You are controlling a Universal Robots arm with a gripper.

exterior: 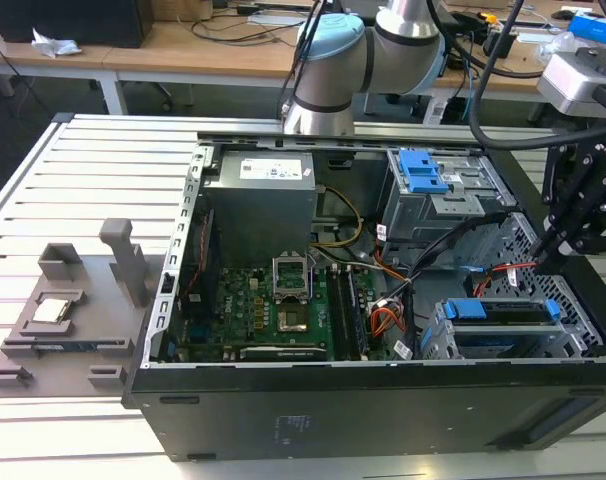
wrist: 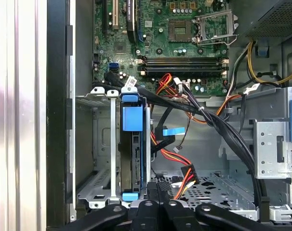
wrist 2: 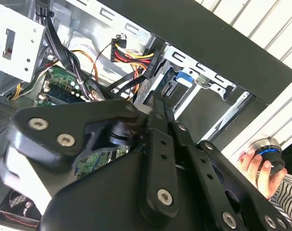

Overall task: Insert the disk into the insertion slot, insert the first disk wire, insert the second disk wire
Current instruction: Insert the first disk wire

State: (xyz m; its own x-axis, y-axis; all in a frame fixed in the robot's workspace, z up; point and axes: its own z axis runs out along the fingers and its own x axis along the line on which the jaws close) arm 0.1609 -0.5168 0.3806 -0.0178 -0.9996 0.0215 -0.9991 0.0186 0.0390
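The disk [exterior: 503, 312] in its blue carrier sits inside the insertion slot [exterior: 445, 340], the silver cage at the case's front corner on the exterior view's right. In the first wrist view the disk [wrist: 134, 154] stands edge-on in the slot [wrist: 100, 144]. My gripper [exterior: 545, 262] hangs over the perforated case floor just behind the cage, with its fingers together [wrist: 156, 188] and nothing visible between them. A black power plug [wrist: 188, 172] on red, yellow and black wires lies loose close to the fingertips. A blue-tipped flat data plug [wrist: 173, 131] hangs free beside the disk.
A taller grey cage with a blue latch [exterior: 423, 170] stands behind the gripper. Cable bundles [wrist: 218, 125] cross between that cage and the motherboard [exterior: 283, 310]. A grey fixture [exterior: 73, 320] lies on the slatted table. A hand [wrist 2: 259, 163] holds a small device outside the case.
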